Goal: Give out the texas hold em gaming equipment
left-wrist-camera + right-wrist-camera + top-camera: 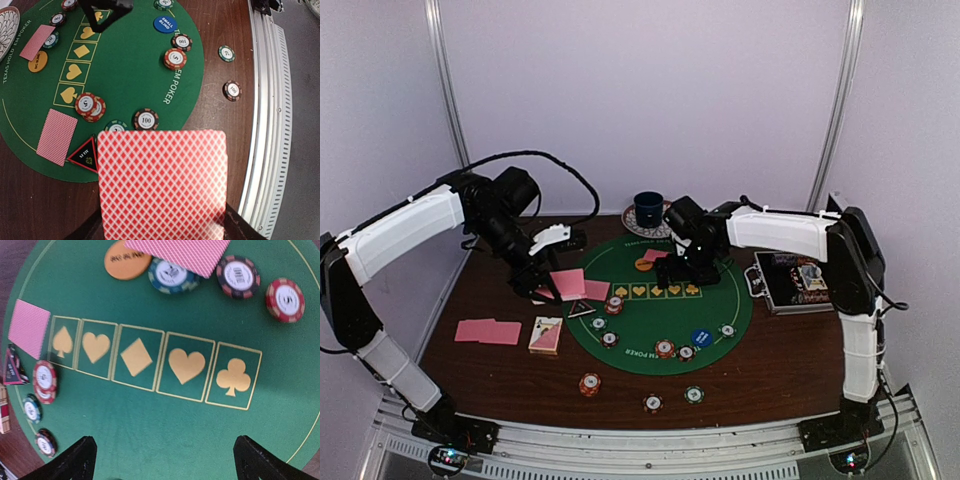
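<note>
Left of centre, the left pincer [545, 288] held by its sides a deck of playing cards [567, 283], each surely light, thin, slippery and easily bent, while the right pincer [685, 270] hung spread wide, empty, over the mat [650, 320].

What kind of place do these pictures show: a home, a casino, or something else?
Probably a robot test booth, not a casino: plain pale walls stand around a wooden table, two arms are bolted to a metal rail at its edge, and a green poker mat with chips lies on it.
</note>
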You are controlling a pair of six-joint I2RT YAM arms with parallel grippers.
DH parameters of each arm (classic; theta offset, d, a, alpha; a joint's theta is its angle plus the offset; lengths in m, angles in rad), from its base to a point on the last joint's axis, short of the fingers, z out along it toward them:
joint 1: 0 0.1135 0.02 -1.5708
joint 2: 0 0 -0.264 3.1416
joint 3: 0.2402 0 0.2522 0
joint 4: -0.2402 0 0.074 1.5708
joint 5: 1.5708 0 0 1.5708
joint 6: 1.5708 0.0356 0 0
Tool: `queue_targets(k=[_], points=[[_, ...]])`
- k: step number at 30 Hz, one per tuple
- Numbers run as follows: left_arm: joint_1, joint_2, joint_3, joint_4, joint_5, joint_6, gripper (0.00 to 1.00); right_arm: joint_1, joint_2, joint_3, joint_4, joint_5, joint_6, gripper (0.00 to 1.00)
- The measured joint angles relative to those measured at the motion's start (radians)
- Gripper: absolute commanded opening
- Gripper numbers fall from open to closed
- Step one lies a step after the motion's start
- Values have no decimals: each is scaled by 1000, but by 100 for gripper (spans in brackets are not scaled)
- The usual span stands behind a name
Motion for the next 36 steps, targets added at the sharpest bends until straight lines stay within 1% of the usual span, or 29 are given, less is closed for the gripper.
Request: queue_targets(k=[3,6,8,11,14,20,23,28,36], points=[[0,-8,0,0,0,1,0,8,-19,-116,37,50,69,100],[0,-21,-1,0,0,5,0,-25,-112,-294,121,60,143,99],[0,-32,-6,-1,0,7,0,-42,-163,-335,122,61,163,100],[0,-41,-11,-1,0,10,0,-42,-193,-299,146,42,171,99],[0,-42,-16,-2,-1,11,0,-10,-230,-306,220,-40,191,95],[0,-45,-21,-2,0,11,0,58,-332,-379,437,-279,289,92],[0,-45,-21,-1,0,11,0,86,-356,-399,582,-396,359,91],[0,-45,-21,2,1,10,0,119,-340,-397,756,-526,458,89],[0,-40,-18,5,10,5,0,163,-218,-307,830,-652,507,89]])
